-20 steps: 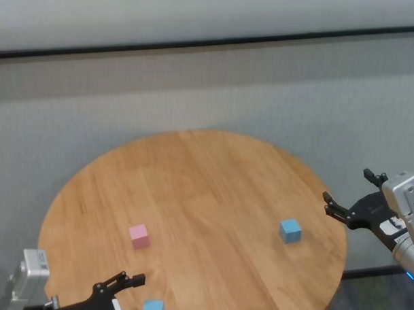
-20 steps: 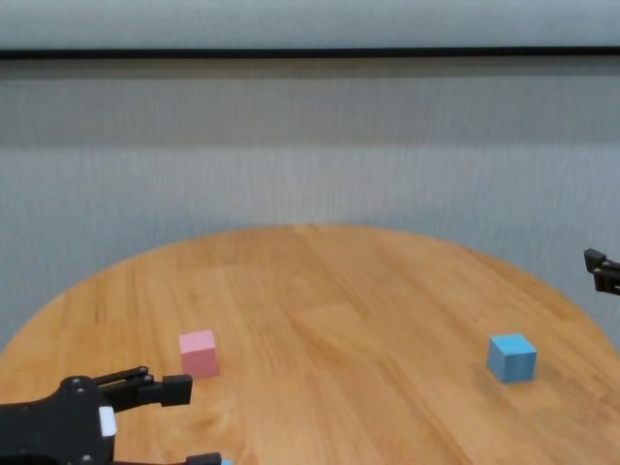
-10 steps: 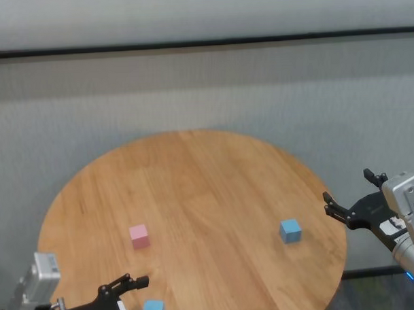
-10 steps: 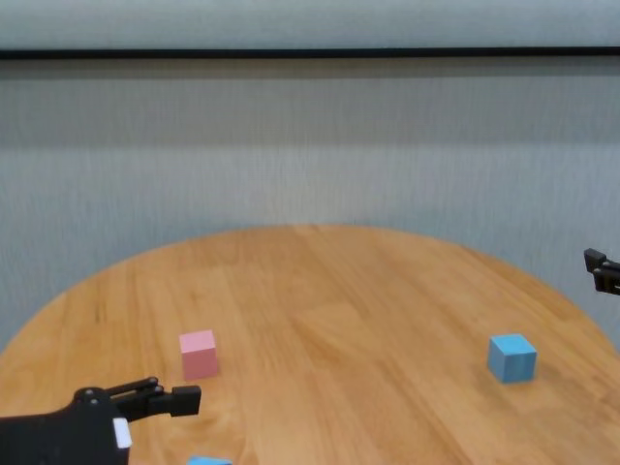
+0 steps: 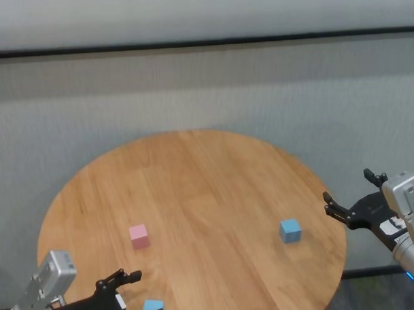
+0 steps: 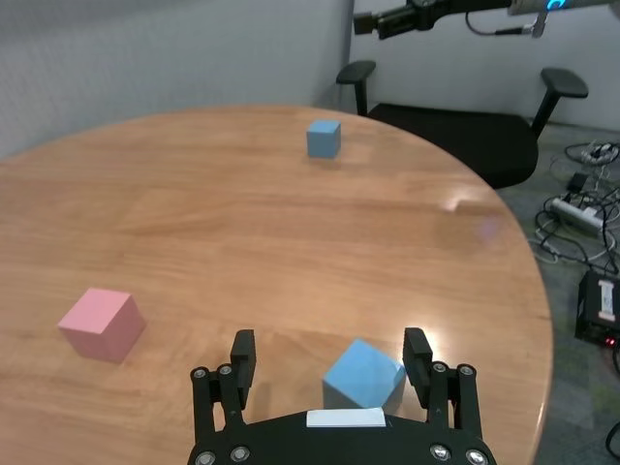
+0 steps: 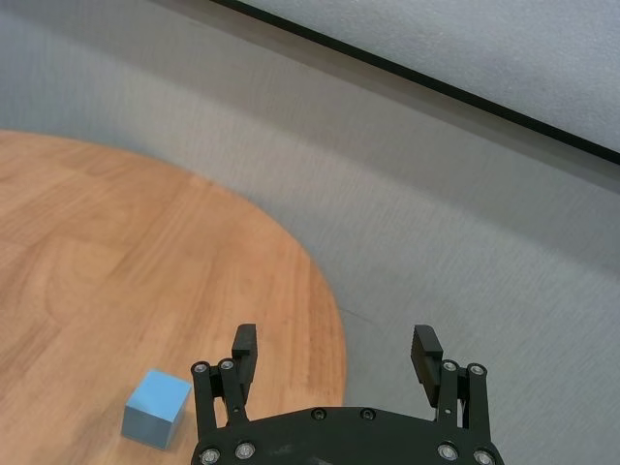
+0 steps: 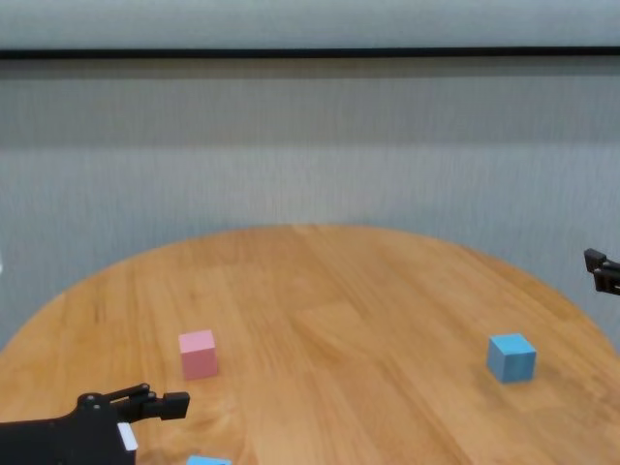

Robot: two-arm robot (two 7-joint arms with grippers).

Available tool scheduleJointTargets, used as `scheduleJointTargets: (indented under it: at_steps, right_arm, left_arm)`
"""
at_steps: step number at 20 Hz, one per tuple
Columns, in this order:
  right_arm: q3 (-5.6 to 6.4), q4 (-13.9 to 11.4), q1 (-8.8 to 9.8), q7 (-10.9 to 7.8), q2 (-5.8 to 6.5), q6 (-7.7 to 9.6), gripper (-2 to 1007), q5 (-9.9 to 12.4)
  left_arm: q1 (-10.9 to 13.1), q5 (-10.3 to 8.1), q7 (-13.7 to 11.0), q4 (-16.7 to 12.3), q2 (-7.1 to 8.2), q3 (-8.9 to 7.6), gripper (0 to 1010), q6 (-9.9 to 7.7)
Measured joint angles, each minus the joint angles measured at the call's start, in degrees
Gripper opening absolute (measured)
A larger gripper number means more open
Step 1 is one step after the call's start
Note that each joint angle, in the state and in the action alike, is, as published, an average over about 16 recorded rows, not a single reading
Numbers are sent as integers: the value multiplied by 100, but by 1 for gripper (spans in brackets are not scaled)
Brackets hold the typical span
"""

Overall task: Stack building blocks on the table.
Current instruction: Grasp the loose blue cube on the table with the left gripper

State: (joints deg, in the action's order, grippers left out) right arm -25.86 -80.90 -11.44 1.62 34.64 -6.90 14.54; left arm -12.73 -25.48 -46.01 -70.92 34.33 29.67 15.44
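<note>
On the round wooden table (image 5: 194,176) stand a pink block (image 5: 138,235), a light blue block (image 5: 289,230) at the right, and a second light blue block (image 5: 152,308) at the near edge. My left gripper (image 5: 139,295) is open and low over the near blue block. In the left wrist view that block (image 6: 363,373) sits on the table between the open fingers (image 6: 242,351), closer to one of them. The pink block (image 6: 102,323) lies off to one side. My right gripper (image 5: 351,189) is open and empty, off the table's right edge beyond the right blue block (image 7: 155,421).
A grey wall runs behind the table (image 8: 339,291). The left wrist view shows a black office chair (image 6: 465,126) and cables with a power box (image 6: 596,305) on the floor beyond the table's right edge.
My left gripper has moved slightly forward and come down around the near blue block. The right arm and all the blocks have not moved.
</note>
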Motion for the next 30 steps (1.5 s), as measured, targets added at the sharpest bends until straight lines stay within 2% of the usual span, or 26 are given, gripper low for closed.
scheduleJointTargets:
  at_steps: [7,20,30]
  right_arm:
    - [0,0,0,0,0,0,1005,0]
    - [0,0,0,0,0,0,1005,0]
    - [0,0,0,0,0,0,1005,0]
  left_arm:
    - [2,182,68,19,-31,-28,1000,-74]
    - [92,160,-44,-104,17,-55,1000,-126]
    - [93,199,-70,-95,-22,16,1000,-145]
